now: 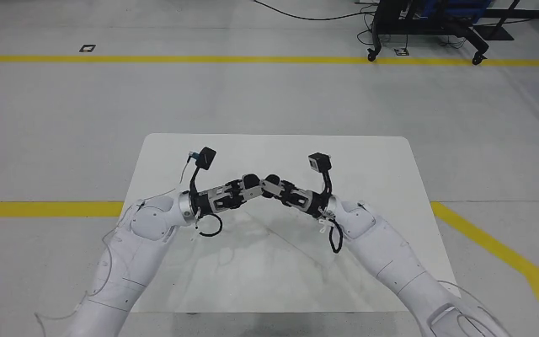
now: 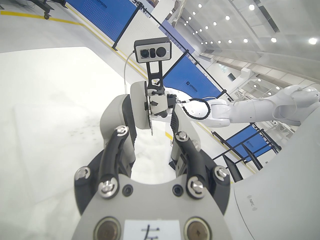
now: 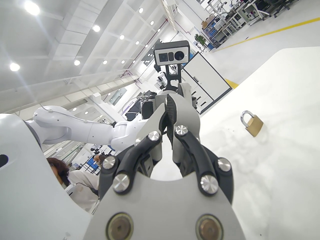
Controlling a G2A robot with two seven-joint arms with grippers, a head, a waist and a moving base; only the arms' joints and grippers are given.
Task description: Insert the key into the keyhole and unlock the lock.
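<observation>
Lock [image 3: 252, 124]: a small brass padlock that lies on the white desk [image 3: 280, 176], well apart from both tools. Its shackle looks closed, and I see nothing standing in its keyhole.

By that, the task seems barely begun. The lock is not yet held, no key is in it, and the inserting and turning are all left to do.

The right tool [image 3: 172, 106] is closed tight, its ribbed pads pressed together. Whether a thin key is pinched between them cannot be told. The left tool [image 2: 150, 113] is partly open and grips nothing.

In the top view the two tools come tip to tip above the middle of the desk. That may mean something small is being passed or regripped, but this is only a guess.

Hard to make out:
- The lock's keyhole side is too small to see.
- The spot where the tools meet is crowded by fingers and brackets.
- How the lock lies relative to each arm is unclear.
</observation>
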